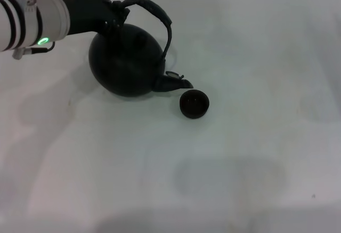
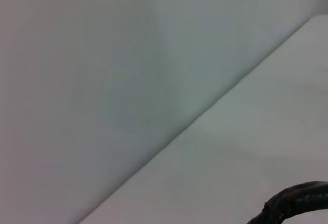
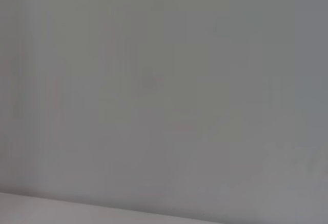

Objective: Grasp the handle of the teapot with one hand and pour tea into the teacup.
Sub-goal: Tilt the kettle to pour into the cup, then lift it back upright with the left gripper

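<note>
Nearest the head camera is bare white table (image 1: pixel 176 179), with nothing standing on its front stretch. Going left to right from there: the left arm comes in at about ten o'clock, and the left gripper (image 1: pixel 109 13) sits at the left end of the handle (image 1: pixel 154 11). Its fingers are dark against dark, but they are clamped on it. The left wrist view catches just a ribbed piece of that handle at the frame's edge.

Next comes the teapot (image 1: pixel 125 59), a little above centre at about eleven o'clock: big, round, dull green-black, tipped so its stubby spout (image 1: pixel 171 81) points down toward four o'clock. The arched handle rises over its top, thick and wrapped. Just beyond the spout, at roughly three o'clock of the pot's base, stands the teacup (image 1: pixel 194 104), tiny, low and dark, nearly touching the spout tip.

The right gripper is nowhere in view.

Risks, as I judge them: the spout looks to hang at the cup's rim rather than over its middle, so tea could run onto the table. More tilt could nudge the light cup away, and a loose hold would let the heavy pot swing.
</note>
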Robot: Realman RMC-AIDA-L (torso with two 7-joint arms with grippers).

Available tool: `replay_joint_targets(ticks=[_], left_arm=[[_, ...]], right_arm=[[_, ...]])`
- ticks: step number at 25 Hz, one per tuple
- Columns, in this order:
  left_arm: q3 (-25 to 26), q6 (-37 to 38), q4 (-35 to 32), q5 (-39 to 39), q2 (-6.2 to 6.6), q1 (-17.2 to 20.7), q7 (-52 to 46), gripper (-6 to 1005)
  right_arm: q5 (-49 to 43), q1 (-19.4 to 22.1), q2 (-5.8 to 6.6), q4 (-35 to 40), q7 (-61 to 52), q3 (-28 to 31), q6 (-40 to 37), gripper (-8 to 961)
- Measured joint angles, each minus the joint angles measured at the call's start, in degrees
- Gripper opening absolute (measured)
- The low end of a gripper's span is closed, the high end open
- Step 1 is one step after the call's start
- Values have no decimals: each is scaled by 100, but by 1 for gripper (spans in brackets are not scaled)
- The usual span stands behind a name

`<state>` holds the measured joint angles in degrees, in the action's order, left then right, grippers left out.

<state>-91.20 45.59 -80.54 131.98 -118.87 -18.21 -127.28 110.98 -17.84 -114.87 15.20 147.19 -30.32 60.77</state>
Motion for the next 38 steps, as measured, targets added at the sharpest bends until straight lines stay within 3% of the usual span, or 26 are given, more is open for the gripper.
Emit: replay_joint_targets(ticks=[10,22,33,38], left_arm=[[-358,61,-310,638,-22,87,-221,130],[-385,245,-641,1345,-23,89,-590,109],[-415,267,-649,1518,-32,-10,-693,109],[-661,289,-619,1989,-32,-223,-1008,110]], right_arm=[[32,-4,0,-20,3,7,-74,851],[91,18,0,-35,11,9,-87,851],[90,-9,-9,-35,11,5,-207,851],[87,-9,-9,-39,11,-25,-216,851]])
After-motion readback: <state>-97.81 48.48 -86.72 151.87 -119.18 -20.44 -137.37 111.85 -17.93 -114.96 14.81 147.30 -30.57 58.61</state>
